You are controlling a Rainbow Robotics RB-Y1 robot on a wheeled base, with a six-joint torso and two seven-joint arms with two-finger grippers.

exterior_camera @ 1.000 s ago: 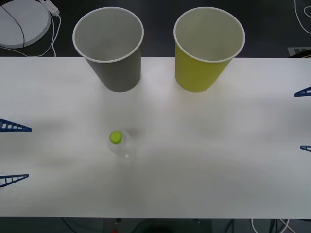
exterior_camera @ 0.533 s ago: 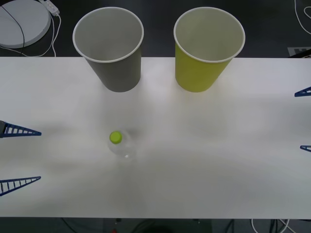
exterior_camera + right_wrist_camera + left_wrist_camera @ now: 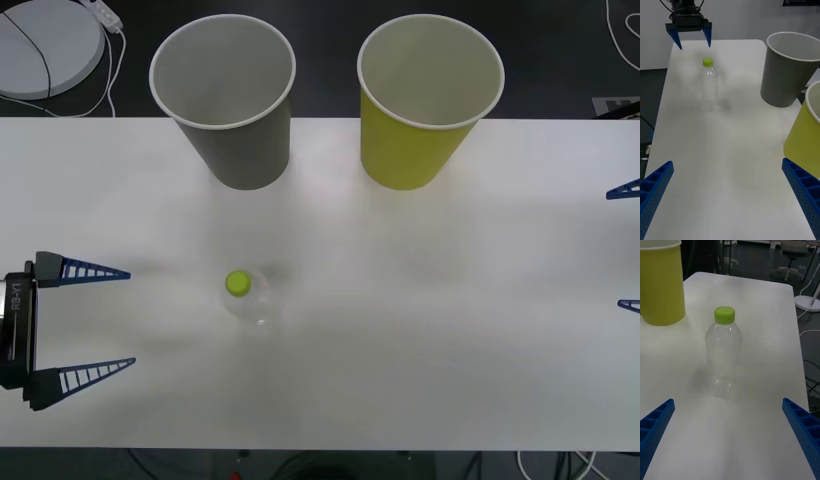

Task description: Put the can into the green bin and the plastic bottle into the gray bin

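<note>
A plain white desk with rounded corners carries three things. The gray bin and the green bin stand upright side by side along its far edge, apart from each other, gray to the left, both with their open mouths up. Nearer the front, left of centre and well clear of both bins, the plastic bottle stands upright on its base, green cap on top.
</note>
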